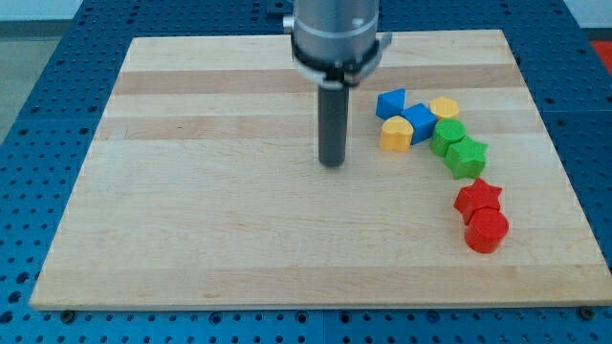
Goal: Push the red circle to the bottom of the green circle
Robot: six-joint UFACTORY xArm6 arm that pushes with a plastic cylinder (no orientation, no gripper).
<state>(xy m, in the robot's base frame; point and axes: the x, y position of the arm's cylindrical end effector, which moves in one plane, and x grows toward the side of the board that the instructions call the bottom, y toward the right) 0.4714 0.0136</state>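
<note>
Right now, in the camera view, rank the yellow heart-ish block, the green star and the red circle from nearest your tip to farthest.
From my tip:
1. Yellow heart block, just to the view's right of the tip.
2. Green star, further right, at about the tip's height.
3. Red circle, lower right, below the red star.

There is only one view, so no part of the scene is shared with another. The camera stands in front of the wooden surface [220, 229] and above it, and it looks down at a slant toward the far edge. It is near enough that the board almost fills the picture, and the arm's upper part is cut off at the view's top.
</note>
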